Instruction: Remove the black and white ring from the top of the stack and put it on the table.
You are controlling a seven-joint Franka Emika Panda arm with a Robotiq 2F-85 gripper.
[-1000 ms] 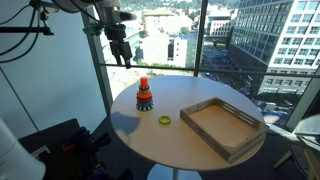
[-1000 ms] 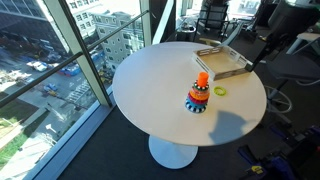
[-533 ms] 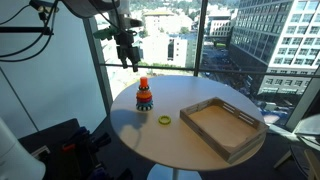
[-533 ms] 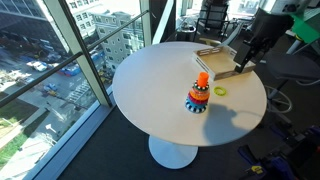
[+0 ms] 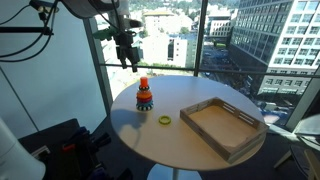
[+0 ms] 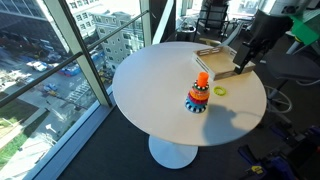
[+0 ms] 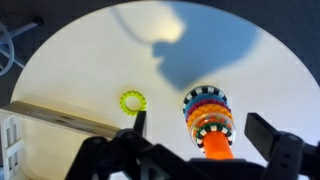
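The pincer [image 5: 127, 63] is hanging open, well above the stack [image 5: 145, 96] on the surface [image 5: 150, 140]. The black and white ring [image 7: 197, 121] is sitting near the stack's top. It is probably going to feel light, stiff and smooth, so pinching across its rim looks best. One stack, one loose yellow-green ring [image 7: 133, 101] and one tray [image 5: 222, 125] are showing.

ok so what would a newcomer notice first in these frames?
The small orange-and-dark toy ring stack stands upright on the large round white table, with glass walls and a city behind it. The black claw hangs open above the stack without touching it. A loose yellow-green ring lies flat between the stack and the rectangular wooden tray.
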